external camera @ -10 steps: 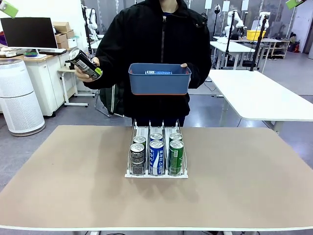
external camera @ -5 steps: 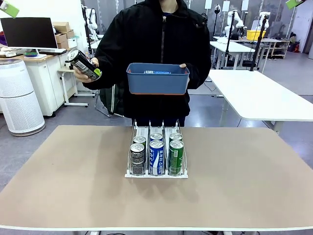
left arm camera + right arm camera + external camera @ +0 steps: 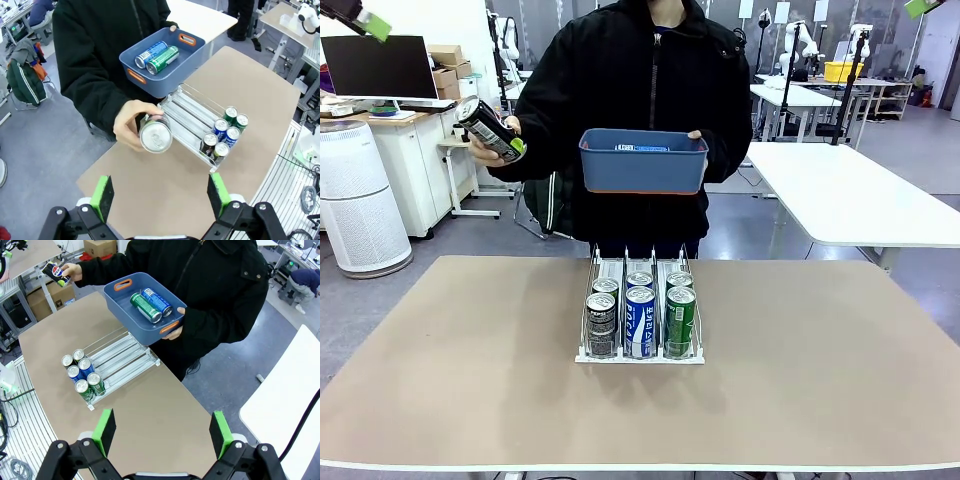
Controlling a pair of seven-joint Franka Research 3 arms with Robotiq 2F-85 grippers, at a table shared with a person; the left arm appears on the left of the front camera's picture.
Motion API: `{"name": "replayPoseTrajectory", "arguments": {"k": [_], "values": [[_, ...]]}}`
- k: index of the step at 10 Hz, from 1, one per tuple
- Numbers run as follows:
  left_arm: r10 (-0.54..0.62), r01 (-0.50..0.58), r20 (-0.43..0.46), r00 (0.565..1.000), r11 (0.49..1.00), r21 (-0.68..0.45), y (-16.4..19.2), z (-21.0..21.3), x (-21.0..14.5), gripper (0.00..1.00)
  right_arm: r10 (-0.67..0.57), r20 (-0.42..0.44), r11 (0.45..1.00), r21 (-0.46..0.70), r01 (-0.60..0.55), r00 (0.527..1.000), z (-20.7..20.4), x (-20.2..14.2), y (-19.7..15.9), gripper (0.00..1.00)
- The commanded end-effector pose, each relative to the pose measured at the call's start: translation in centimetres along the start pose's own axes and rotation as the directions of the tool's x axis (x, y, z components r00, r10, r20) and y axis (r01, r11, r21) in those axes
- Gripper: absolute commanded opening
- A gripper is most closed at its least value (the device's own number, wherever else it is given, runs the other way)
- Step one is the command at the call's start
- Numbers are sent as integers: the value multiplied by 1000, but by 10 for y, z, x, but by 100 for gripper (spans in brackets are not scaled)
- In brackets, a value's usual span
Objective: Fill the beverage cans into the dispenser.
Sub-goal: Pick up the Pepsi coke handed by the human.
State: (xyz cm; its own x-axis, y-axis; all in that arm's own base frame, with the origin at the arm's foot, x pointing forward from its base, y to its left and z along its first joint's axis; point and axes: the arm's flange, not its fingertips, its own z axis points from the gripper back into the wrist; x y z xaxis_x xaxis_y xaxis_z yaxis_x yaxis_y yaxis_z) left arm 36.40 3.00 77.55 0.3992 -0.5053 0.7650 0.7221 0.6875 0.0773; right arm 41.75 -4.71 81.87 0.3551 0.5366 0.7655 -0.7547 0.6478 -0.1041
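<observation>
Surroundings: a person [image 3: 650,90] in a black jacket stands at the far side of the brown table [image 3: 470,380]. Behind, you can note a white air purifier [image 3: 355,200], a dark monitor [image 3: 378,65], cardboard boxes [image 3: 448,55] and white tables [image 3: 850,190].
Rack [image 3: 640,352]: white, three lanes, at the middle of the table with its lanes running toward the person.
In the way: from your left wrist, the person's hand [image 3: 131,131] and the black can [image 3: 156,136] it holds overlap the rack's far end. The can's silver top is turned to the camera.
Tub [image 3: 643,165]: blue with orange-rimmed handle slots, held at chest height by the person's other hand [image 3: 696,135], above and beyond the rack.
Writing: the held black can has white print and a green patch at one end, and the blue cans carry white lettering. All of it is too small to read.
Count: nine cans – three black, three blue-and-white, three green.
Cans in rack: six cans [image 3: 640,310], upright, two per lane at the end nearer you. Black is in the left lane, blue-and-white in the middle, green on the right.
Cans in tub: one blue-and-white can [image 3: 150,54] and one green can [image 3: 162,59], on their sides, touching.
Left gripper [image 3: 161,192]: jaws spread wide, nothing between them, high above the table.
Right gripper [image 3: 162,427]: jaws spread wide, nothing held, high above the table.
</observation>
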Motion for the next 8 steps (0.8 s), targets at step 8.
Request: {"name": "replayPoseTrajectory", "arguments": {"k": [8], "values": [[-31, 31, -96, 995, 1000, 1, 10, -108, -2, 100, -1, 3, 1000, -5, 1, 1000, 0, 0, 0, 100]]}}
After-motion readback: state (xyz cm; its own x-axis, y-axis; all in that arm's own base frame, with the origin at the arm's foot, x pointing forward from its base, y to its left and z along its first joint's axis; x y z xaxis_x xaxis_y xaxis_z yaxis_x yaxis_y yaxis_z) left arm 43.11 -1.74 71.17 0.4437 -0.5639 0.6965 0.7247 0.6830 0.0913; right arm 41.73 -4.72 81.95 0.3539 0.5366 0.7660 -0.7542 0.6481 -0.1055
